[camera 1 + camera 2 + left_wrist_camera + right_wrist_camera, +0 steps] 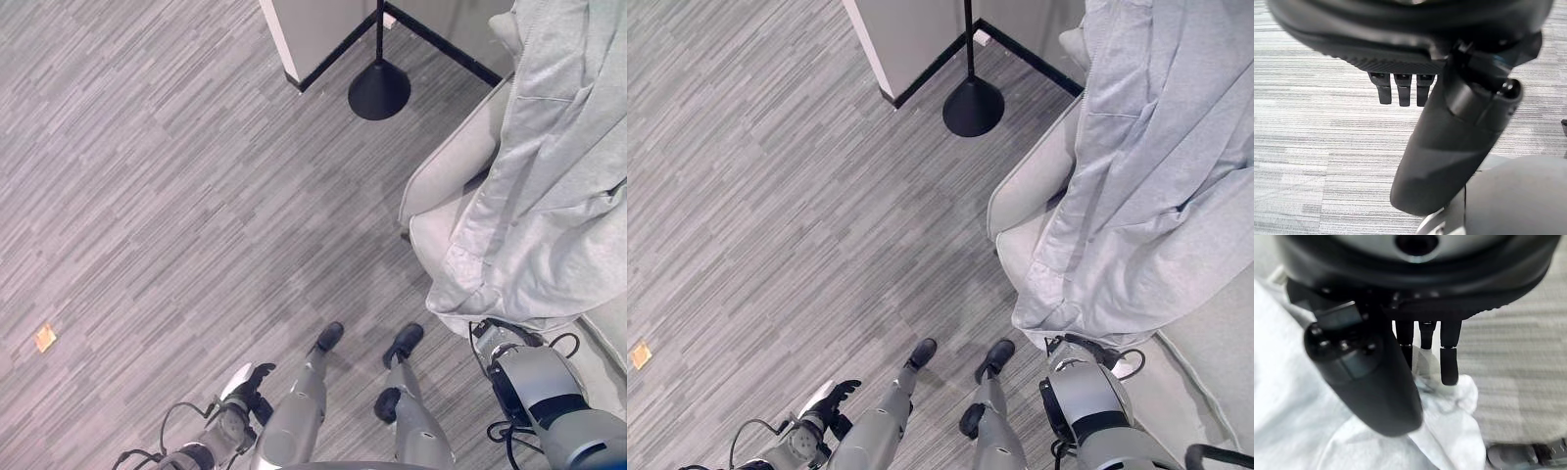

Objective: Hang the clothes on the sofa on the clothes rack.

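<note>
A light grey hooded garment (558, 196) lies draped over the pale sofa (446, 171) at the right, its hem hanging over the seat's front edge. My right arm reaches up to that hem, where the hand shows in the eye views. In the right wrist view my right hand (1449, 363) has relaxed fingers lying on the pale cloth (1303, 406), with the thumb beside them and nothing pinched. The clothes rack shows as a black round base (379, 90) with a thin pole at the top centre. Low at the left, my left hand (245, 384) hangs open and holds nothing.
A white wall corner (313, 34) with a dark skirting stands just left of the rack's base. Grey striped carpet (176, 196) spreads to the left and front. A small orange scrap (45, 338) lies on it at the far left.
</note>
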Controlling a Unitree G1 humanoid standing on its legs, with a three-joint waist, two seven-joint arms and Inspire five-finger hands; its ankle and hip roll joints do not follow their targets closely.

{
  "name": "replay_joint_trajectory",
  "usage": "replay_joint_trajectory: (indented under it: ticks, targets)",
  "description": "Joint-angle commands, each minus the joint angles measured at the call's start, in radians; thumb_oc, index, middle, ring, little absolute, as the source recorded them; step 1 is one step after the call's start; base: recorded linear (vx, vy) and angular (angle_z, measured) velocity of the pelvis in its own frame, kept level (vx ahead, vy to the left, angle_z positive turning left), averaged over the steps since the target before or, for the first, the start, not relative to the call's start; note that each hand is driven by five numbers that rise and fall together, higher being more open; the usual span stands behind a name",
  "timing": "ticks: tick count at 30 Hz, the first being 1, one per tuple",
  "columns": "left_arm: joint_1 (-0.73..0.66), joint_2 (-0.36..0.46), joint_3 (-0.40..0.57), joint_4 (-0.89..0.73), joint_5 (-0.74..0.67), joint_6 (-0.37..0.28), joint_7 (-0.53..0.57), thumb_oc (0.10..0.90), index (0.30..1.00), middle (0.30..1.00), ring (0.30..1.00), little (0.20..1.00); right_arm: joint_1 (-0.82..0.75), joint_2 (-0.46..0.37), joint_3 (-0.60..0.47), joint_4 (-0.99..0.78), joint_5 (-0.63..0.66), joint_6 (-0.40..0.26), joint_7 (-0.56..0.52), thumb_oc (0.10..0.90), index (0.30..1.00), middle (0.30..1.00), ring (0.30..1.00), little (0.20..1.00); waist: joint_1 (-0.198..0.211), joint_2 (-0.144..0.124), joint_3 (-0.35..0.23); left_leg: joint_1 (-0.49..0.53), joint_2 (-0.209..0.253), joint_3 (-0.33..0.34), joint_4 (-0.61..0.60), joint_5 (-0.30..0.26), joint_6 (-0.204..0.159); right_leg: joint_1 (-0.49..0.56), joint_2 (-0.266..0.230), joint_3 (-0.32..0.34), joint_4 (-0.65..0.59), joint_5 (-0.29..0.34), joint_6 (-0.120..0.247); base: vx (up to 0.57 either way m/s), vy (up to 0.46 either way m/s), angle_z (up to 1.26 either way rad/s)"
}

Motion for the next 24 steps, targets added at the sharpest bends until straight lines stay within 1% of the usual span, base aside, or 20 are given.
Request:
replay_joint_trajectory:
  ticks: [1, 2, 3, 4, 5, 6, 7, 8, 11, 12, 13, 16, 17, 18, 19, 20, 22, 23, 24]
  targets:
    - [-0.093, 0.009, -0.032, 0.011, -0.005, -0.035, 0.016, 0.8, 0.9, 0.9, 0.9, 0.9, -0.059, 0.137, -0.061, -0.273, 0.007, -0.08, 0.277, 0.4, 0.3, 0.3, 0.3, 0.3, 0.036, -0.054, 0.082, 0.12, 0.033, 0.048, -0.18, 0.088, -0.015, 0.236, -0.034, 0.077, -0.008, -0.082, 0.041, -0.01, 0.031, -0.13]
    - [-0.092, 0.012, -0.022, 0.014, -0.004, -0.036, 0.017, 0.8, 0.9, 0.9, 0.9, 0.9, -0.032, 0.146, -0.053, -0.305, -0.007, -0.087, 0.284, 0.4, 0.3, 0.3, 0.3, 0.3, 0.026, -0.06, 0.084, 0.127, 0.037, 0.054, -0.18, 0.086, -0.015, 0.241, -0.032, 0.083, -0.008, -0.079, 0.041, -0.01, 0.023, -0.22]
    - [-0.09, 0.013, -0.021, 0.014, -0.003, -0.036, 0.017, 0.8, 0.9, 0.9, 0.9, 0.9, -0.028, 0.148, -0.052, -0.309, -0.008, -0.087, 0.281, 0.4, 0.3, 0.3, 0.3, 0.3, 0.027, -0.061, 0.085, 0.13, 0.037, 0.055, -0.18, 0.086, -0.015, 0.243, -0.032, 0.085, -0.008, -0.079, 0.041, -0.01, 0.02, -0.29]
    - [-0.082, 0.016, 0.008, 0.025, -0.01, -0.034, 0.023, 0.8, 0.9, 0.9, 0.9, 0.9, 0.026, 0.169, -0.02, -0.4, -0.042, -0.099, 0.295, 0.4, 0.3, 0.3, 0.3, 0.3, 0.007, -0.073, 0.088, 0.146, 0.045, 0.067, -0.18, 0.083, -0.013, 0.25, -0.031, 0.098, -0.008, -0.074, 0.041, -0.02, 0.013, -0.4]
    - [-0.074, 0.019, 0.023, 0.028, -0.01, -0.034, 0.023, 0.8, 0.9, 0.9, 0.9, 0.9, 0.058, 0.179, 0.003, -0.468, -0.069, -0.106, 0.301, 0.4, 0.3, 0.3, 0.3, 0.3, -0.004, -0.081, 0.09, 0.158, 0.049, 0.076, -0.18, 0.081, -0.011, 0.257, -0.03, 0.107, -0.008, -0.072, 0.041, -0.02, 0.013, -0.42]
    - [-0.072, 0.019, 0.024, 0.027, -0.01, -0.034, 0.023, 0.8, 0.9, 0.9, 0.9, 0.9, 0.062, 0.18, 0.004, -0.473, -0.071, -0.105, 0.298, 0.4, 0.3, 0.3, 0.3, 0.3, -0.004, -0.081, 0.09, 0.16, 0.049, 0.077, -0.18, 0.08, -0.011, 0.258, -0.03, 0.108, -0.008, -0.072, 0.041, -0.02, 0.003, -0.49]
    - [-0.05, 0.028, 0.055, 0.016, -0.006, -0.03, 0.026, 0.8, 0.9, 0.9, 0.9, 0.9, 0.13, 0.184, 0.046, -0.649, -0.114, -0.118, 0.311, 0.4, 0.3, 0.3, 0.3, 0.3, -0.022, -0.096, 0.088, 0.187, 0.06, 0.092, -0.18, 0.074, -0.007, 0.274, -0.028, 0.122, -0.008, -0.071, 0.041, -0.01, 0.001, -0.44]
    - [-0.05, 0.028, 0.055, 0.016, -0.006, -0.03, 0.026, 0.8, 0.9, 0.9, 0.9, 0.9, 0.13, 0.184, 0.046, -0.65, -0.114, -0.118, 0.311, 0.4, 0.3, 0.3, 0.3, 0.3, -0.022, -0.096, 0.088, 0.187, 0.06, 0.092, -0.18, 0.074, -0.007, 0.275, -0.028, 0.123, -0.008, -0.071, 0.041, 0.0, 0.008, -0.42]
    - [0.001, 0.043, 0.079, -0.018, 0.017, -0.028, 0.017, 0.8, 0.9, 0.9, 0.9, 0.9, 0.208, 0.163, 0.081, -0.879, -0.157, -0.135, 0.34, 0.4, 0.3, 0.3, 0.3, 0.3, -0.041, -0.115, 0.074, 0.234, 0.073, 0.115, -0.18, 0.059, 0.004, 0.304, -0.024, 0.142, -0.008, -0.07, 0.039, 0.01, 0.008, -0.09]
    - [0.035, 0.056, 0.092, -0.055, 0.036, -0.028, 0.007, 0.8, 0.9, 0.9, 0.9, 0.9, 0.238, 0.153, 0.096, -0.997, -0.166, -0.143, 0.371, 0.4, 0.3, 0.3, 0.3, 0.3, -0.05, -0.127, 0.057, 0.268, 0.076, 0.13, -0.18, 0.058, 0.014, 0.328, -0.027, 0.154, -0.008, -0.069, 0.039, 0.05, 0.014, -0.04]
    - [0.049, 0.066, 0.104, -0.081, 0.039, -0.028, 0.003, 0.8, 0.9, 0.9, 0.9, 0.9, 0.249, 0.145, 0.106, -1.049, -0.163, -0.148, 0.389, 0.4, 0.3, 0.3, 0.3, 0.3, -0.047, -0.129, 0.046, 0.287, 0.083, 0.138, -0.18, 0.048, 0.014, 0.343, -0.023, 0.159, -0.008, -0.074, 0.036, 0.06, 0.018, -0.19]
    - [0.1, 0.108, 0.157, -0.164, 0.028, -0.031, -0.01, 0.8, 0.9, 0.9, 0.9, 0.9, 0.265, 0.104, 0.143, -1.215, -0.179, -0.149, 0.443, 0.4, 0.3, 0.3, 0.3, 0.3, -0.046, -0.136, 0.011, 0.335, 0.086, 0.154, -0.18, 0.038, 0.024, 0.381, -0.022, 0.175, -0.008, -0.081, 0.033, 0.04, 0.013, -0.21]
    - [0.101, 0.109, 0.157, -0.166, 0.028, -0.03, -0.01, 0.8, 0.9, 0.9, 0.9, 0.9, 0.266, 0.104, 0.143, -1.217, -0.179, -0.148, 0.442, 0.4, 0.3, 0.3, 0.3, 0.3, -0.048, -0.138, 0.011, 0.332, 0.082, 0.152, -0.18, 0.044, 0.025, 0.379, -0.026, 0.174, -0.008, -0.077, 0.034, 0.06, 0.019, -0.09]
    - [0.121, 0.127, 0.192, -0.197, 0.023, -0.032, -0.021, 0.8, 0.9, 0.9, 0.9, 0.9, 0.267, 0.065, 0.17, -1.322, -0.215, -0.141, 0.472, 0.4, 0.3, 0.3, 0.3, 0.3, -0.05, -0.141, -0.016, 0.362, 0.085, 0.162, -0.18, 0.037, 0.028, 0.405, -0.025, 0.181, -0.008, -0.084, 0.031, 0.04, 0.028, -0.14]
    - [0.126, 0.134, 0.205, -0.211, 0.02, -0.033, -0.021, 0.8, 0.9, 0.9, 0.9, 0.9, 0.261, 0.049, 0.182, -1.371, -0.222, -0.138, 0.483, 0.4, 0.3, 0.3, 0.3, 0.3, -0.051, -0.142, -0.03, 0.377, 0.088, 0.164, -0.18, 0.035, 0.03, 0.419, -0.025, 0.184, -0.008, -0.088, 0.029, 0.09, 0.022, -0.14]
    - [0.133, 0.138, 0.213, -0.22, 0.019, -0.031, -0.026, 0.8, 0.9, 0.9, 0.9, 0.9, 0.259, 0.04, 0.187, -1.402, -0.225, -0.135, 0.488, 0.4, 0.3, 0.3, 0.3, 0.3, -0.049, -0.141, -0.044, 0.393, 0.093, 0.17, -0.18, 0.025, 0.029, 0.434, -0.021, 0.189, -0.008, -0.096, 0.026, 0.04, 0.033, -0.18]
    - [0.146, 0.149, 0.228, -0.26, 0.016, -0.034, -0.029, 0.8, 0.9, 0.9, 0.9, 0.9, 0.242, 0.032, 0.194, -1.446, -0.219, -0.129, 0.493, 0.4, 0.3, 0.3, 0.3, 0.3, -0.051, -0.143, -0.073, 0.407, 0.089, 0.168, -0.18, 0.027, 0.033, 0.45, -0.026, 0.191, -0.008, -0.099, 0.025, 0.03, 0.033, -0.16]
    - [0.148, 0.151, 0.229, -0.263, 0.016, -0.032, -0.03, 0.8, 0.9, 0.9, 0.9, 0.9, 0.243, 0.032, 0.194, -1.446, -0.219, -0.128, 0.493, 0.4, 0.3, 0.3, 0.3, 0.3, -0.051, -0.143, -0.072, 0.41, 0.089, 0.168, -0.18, 0.026, 0.033, 0.452, -0.025, 0.192, -0.008, -0.099, 0.025, 0.04, 0.036, -0.11]
    - [0.162, 0.159, 0.252, -0.315, -0.008, -0.032, -0.036, 0.8, 0.9, 0.9, 0.9, 0.9, 0.212, 0.026, 0.191, -1.488, -0.204, -0.129, 0.489, 0.4, 0.3, 0.3, 0.3, 0.3, -0.049, -0.14, -0.093, 0.433, 0.09, 0.176, -0.18, 0.021, 0.033, 0.472, -0.023, 0.198, -0.008, -0.105, 0.023, 0.02, 0.025, -0.07]
